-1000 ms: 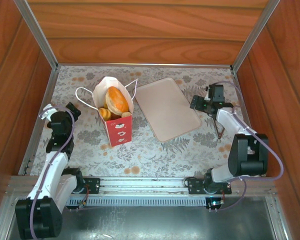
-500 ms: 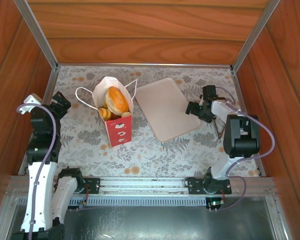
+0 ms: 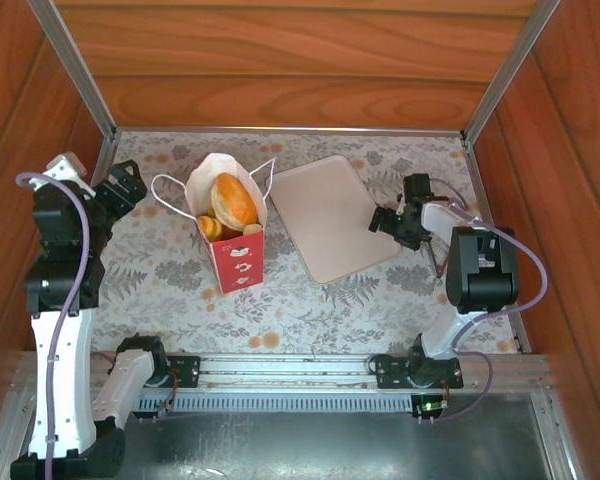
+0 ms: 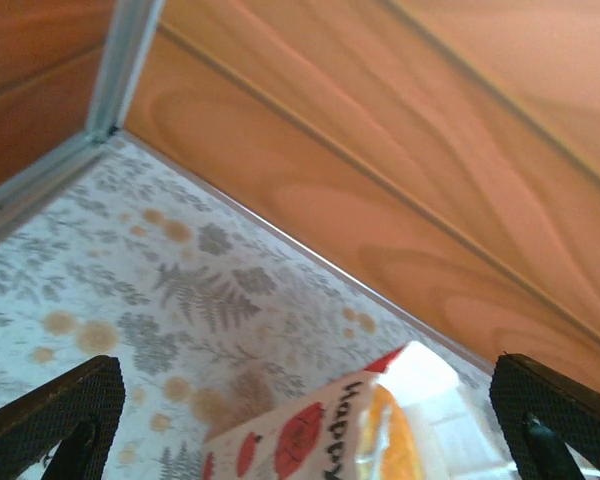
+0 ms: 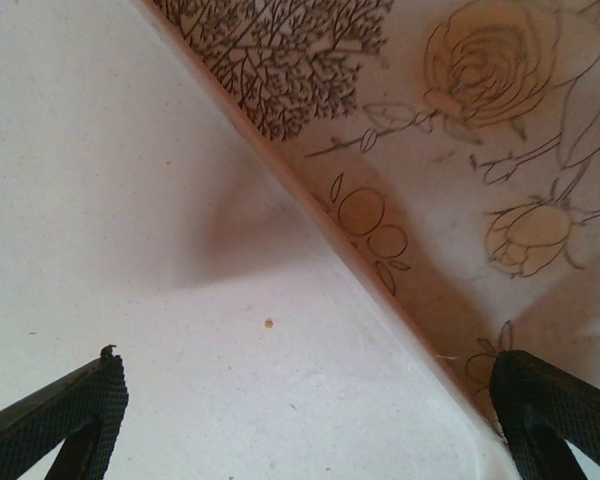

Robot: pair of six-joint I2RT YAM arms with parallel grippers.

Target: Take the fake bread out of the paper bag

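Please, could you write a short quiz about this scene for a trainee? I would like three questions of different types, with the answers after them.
1. True or false: the fake bread already lies on the beige tray.
2. Which gripper is at the edge of the beige tray? A. the left gripper B. the right gripper C. both
3. Fill in the missing word: both grippers have their jaws ____.

Key
1. False: the fake bread sits in the upright paper bag.
2. B
3. open
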